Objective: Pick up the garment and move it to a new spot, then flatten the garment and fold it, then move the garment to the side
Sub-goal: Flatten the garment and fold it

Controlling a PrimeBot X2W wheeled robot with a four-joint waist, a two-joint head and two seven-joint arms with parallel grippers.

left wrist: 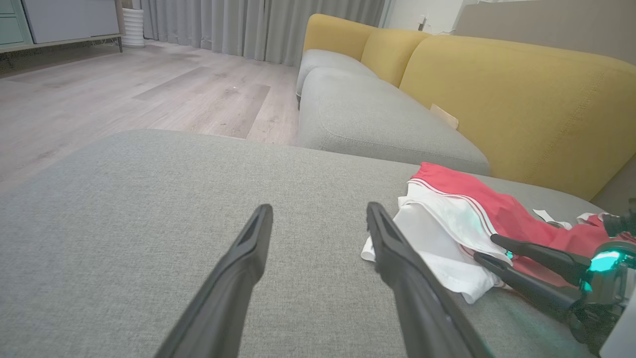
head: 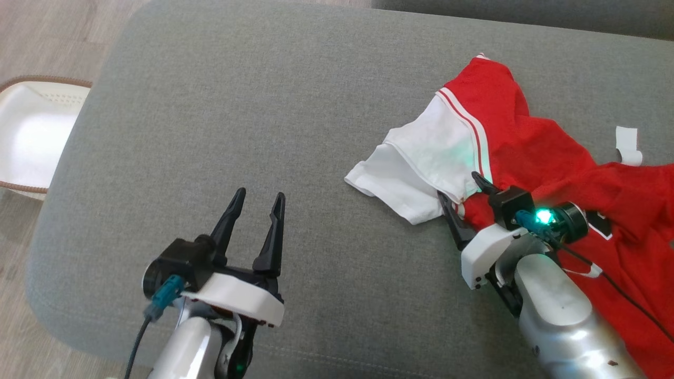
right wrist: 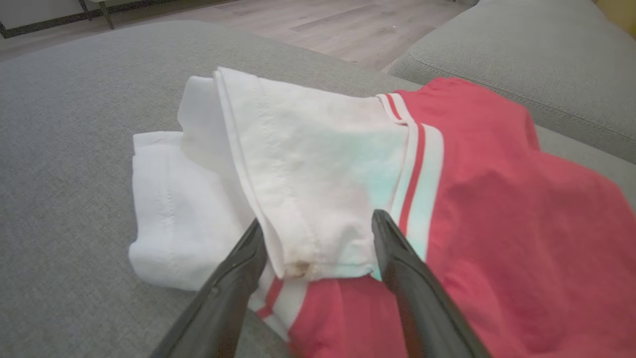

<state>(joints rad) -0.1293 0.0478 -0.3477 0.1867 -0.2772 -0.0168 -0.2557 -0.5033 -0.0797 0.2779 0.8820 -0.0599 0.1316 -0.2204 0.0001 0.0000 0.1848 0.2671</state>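
Garment, red with white sleeves and red-white striping, lies crumpled at the right of the grey cushion, one white sleeve spread toward the middle. Right claw low at that sleeve, fingers apart and not clamped. The right wrist view shows them straddling the sleeve's lower hem, one finger on each side, and a small brownish mark at the hem corner that the head view cannot resolve. Left claw spread wide over bare cushion, well apart from the garment. The head view adds a white basket off the cushion's left edge and a white strip beside the red cloth. The left wrist view adds a yellow sofa back and wooden floor.
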